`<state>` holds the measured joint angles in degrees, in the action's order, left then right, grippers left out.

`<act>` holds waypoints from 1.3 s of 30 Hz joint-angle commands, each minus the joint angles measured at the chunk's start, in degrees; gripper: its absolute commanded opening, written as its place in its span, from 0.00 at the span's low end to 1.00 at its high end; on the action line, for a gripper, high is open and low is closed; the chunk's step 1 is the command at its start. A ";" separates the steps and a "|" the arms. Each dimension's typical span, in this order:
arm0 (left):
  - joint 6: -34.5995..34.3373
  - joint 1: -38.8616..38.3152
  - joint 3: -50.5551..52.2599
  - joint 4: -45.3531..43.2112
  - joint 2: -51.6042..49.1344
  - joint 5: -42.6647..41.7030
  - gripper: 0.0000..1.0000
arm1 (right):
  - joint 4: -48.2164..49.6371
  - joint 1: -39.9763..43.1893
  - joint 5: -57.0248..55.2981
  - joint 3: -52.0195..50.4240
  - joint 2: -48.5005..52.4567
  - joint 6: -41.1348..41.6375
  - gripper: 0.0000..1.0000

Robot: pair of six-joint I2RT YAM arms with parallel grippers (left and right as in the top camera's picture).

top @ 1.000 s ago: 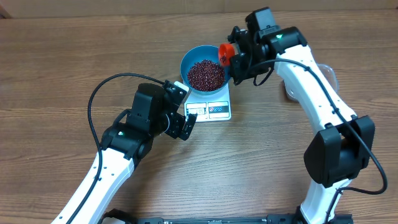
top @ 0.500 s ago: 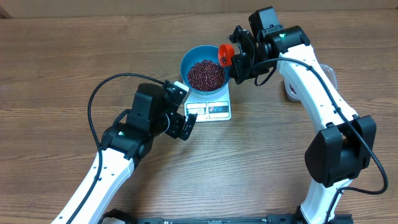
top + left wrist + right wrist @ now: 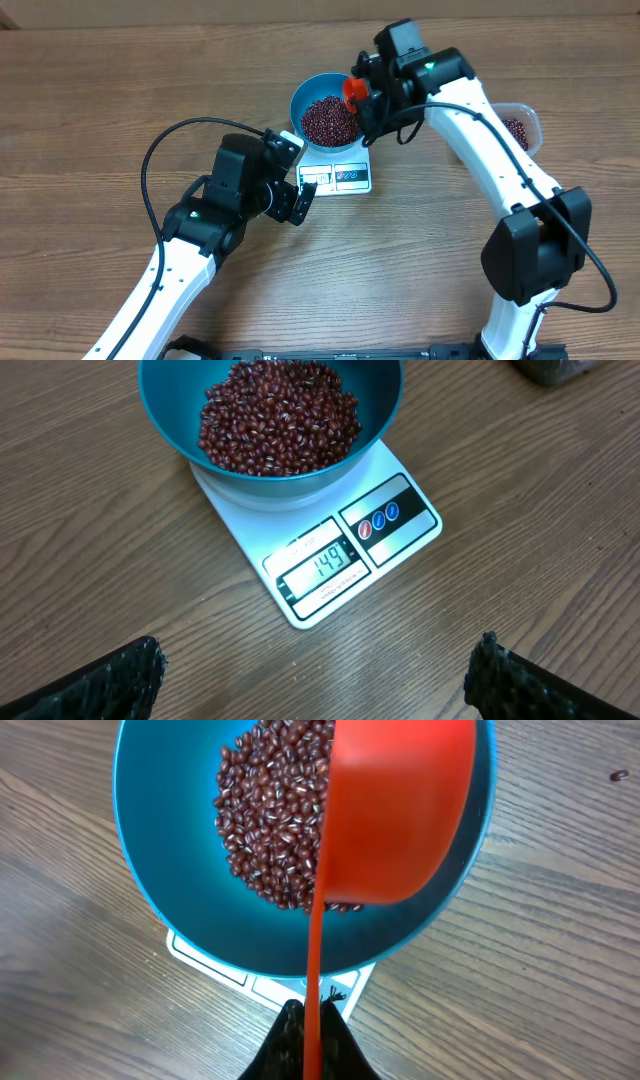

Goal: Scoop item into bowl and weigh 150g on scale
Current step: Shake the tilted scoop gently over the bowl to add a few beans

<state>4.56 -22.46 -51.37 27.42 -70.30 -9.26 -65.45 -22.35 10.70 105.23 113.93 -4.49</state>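
From above, the blue bowl (image 3: 298,100) of beans (image 3: 328,120) sits on the scale (image 3: 345,177). The right gripper (image 3: 368,100), the nearer arm, hangs at the bowl's 2 o'clock rim, pinched shut on the orange scoop (image 3: 352,90), while the left gripper (image 3: 296,200) sits at the scale's 8 o'clock. The left wrist view shows its fingers (image 3: 95,685) spread wide and empty, with the display (image 3: 325,567) near the centre reading 149. The right wrist view has the scoop's handle running from 6 to 12 o'clock, its cup tipped over the beans.
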 commanded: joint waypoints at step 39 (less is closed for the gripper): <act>0.39 0.33 -0.87 -0.20 -0.11 -0.68 0.99 | -0.17 -2.14 -7.23 2.14 -2.38 -1.38 0.04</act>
<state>4.56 -22.46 -51.37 27.42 -70.30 -9.26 -65.98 -24.08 3.81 105.23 113.93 -5.39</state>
